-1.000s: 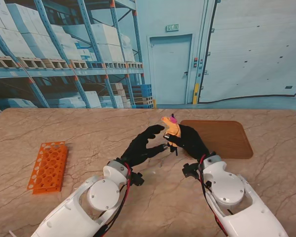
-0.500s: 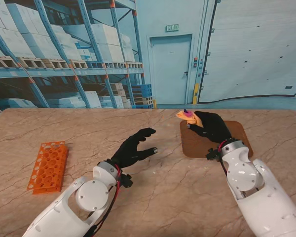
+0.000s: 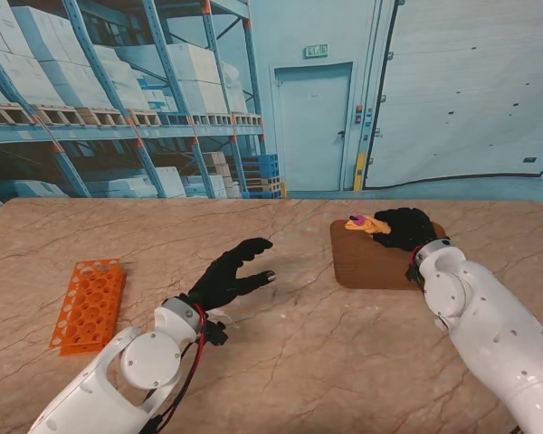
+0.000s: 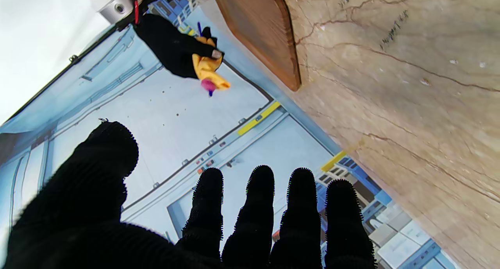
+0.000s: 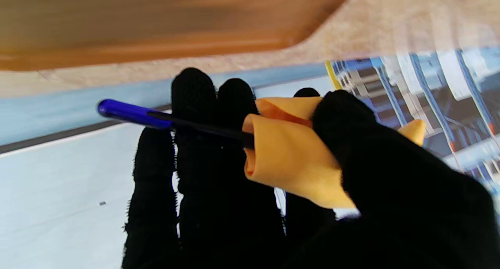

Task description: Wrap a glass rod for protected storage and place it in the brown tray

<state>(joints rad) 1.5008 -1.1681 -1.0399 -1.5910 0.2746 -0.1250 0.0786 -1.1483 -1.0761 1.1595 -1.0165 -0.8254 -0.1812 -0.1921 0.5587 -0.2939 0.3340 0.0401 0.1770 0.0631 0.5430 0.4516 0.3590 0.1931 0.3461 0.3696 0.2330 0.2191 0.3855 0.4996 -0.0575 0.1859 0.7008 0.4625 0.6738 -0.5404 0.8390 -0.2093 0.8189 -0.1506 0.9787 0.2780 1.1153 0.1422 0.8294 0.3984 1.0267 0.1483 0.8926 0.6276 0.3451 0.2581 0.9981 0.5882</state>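
My right hand is shut on the wrapped rod, a thin rod rolled in orange-yellow cloth with a pink tip poking out. It hovers over the far part of the brown tray. In the right wrist view the cloth roll is pinched between thumb and fingers, and a dark rod with a blue end sticks out. The left wrist view shows that hand and the bundle above the tray. My left hand is open, fingers spread, holding nothing, above the table's middle.
An orange test-tube rack lies on the marble table at the left. The tray sits at the right, toward the far edge. A printed warehouse backdrop stands behind the table.
My right hand carried the wrapped rod from the table's middle to the right, over the brown tray. My left hand drew back toward me and to the left.
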